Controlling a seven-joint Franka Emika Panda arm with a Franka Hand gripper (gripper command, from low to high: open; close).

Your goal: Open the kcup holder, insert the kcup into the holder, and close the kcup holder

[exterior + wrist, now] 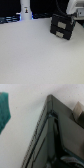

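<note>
The kcup holder [62,26] is a black boxy unit with two stacked front panels. It stands on the white table at the back of the exterior view's right. My white gripper [71,9] hangs right above its top, close to it or touching it. The blur hides how the fingers stand. In the wrist view the holder's glossy black edge and face [55,139] fill most of the picture from very close. A pale tip [78,110] shows over the holder's top. The kcup is out of view.
The white tabletop [35,55] spreads wide in front of the holder. A white upright object [26,11] stands at the back left against dark equipment. A blurred teal-green shape [4,111] lies at the wrist view's edge.
</note>
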